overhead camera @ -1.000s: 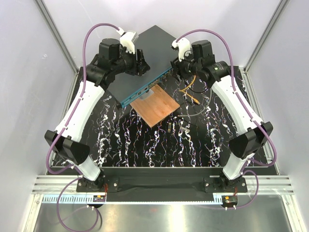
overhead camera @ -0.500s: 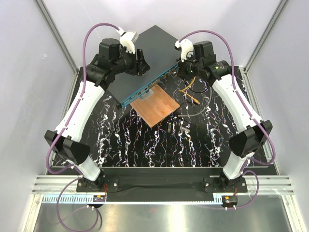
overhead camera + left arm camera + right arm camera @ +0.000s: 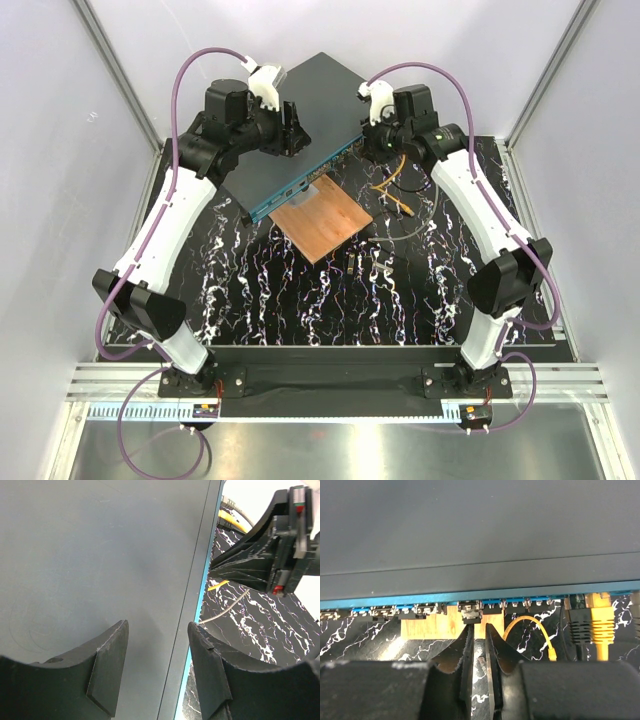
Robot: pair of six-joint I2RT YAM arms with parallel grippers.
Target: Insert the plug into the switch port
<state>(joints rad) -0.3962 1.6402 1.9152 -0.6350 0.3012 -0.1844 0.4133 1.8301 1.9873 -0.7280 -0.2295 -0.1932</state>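
Observation:
The switch (image 3: pixel 305 95) is a flat dark grey box at the back, and its blue socket face (image 3: pixel 300 188) points toward the arms. In the right wrist view a small grey and black plug (image 3: pixel 470 614) sits in a socket of that face (image 3: pixel 385 600). My right gripper (image 3: pixel 477 628) is just below it, with a narrow empty gap between the jaws and its left fingertip touching the plug's base. It also shows in the top view (image 3: pixel 372 148). My left gripper (image 3: pixel 157 625) is half open and empty over the switch's top (image 3: pixel 100 555), near its front edge (image 3: pixel 293 130).
A brown square board (image 3: pixel 320 222) lies partly under the switch's face. A yellow cable plug (image 3: pixel 600 622) and a black plug (image 3: pixel 576 627) sit in sockets to the right. A thin yellow lead (image 3: pixel 532 627) loops on the black marbled table (image 3: pixel 300 300).
My right wrist moved down a little, staying close to the blue face. The left arm has not moved.

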